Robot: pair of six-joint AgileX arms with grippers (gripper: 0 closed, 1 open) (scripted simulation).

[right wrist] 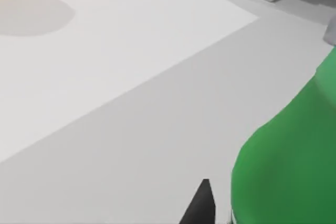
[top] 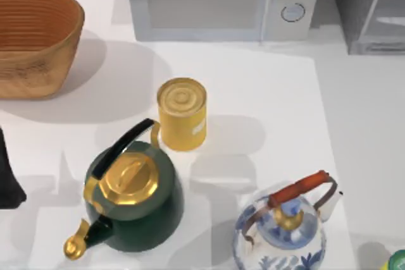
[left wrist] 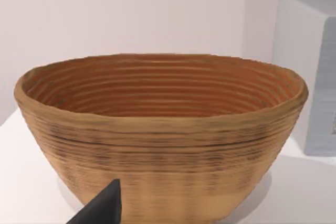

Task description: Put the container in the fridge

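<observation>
Left end effector (top: 7, 178) sits at the table's left edge.

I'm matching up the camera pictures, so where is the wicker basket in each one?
Top view: basket at the upper left corner.
Left wrist view: basket across the middle, close up.
Right wrist view: table and a green object instead.
Shared landmark: the white microwave.
</observation>
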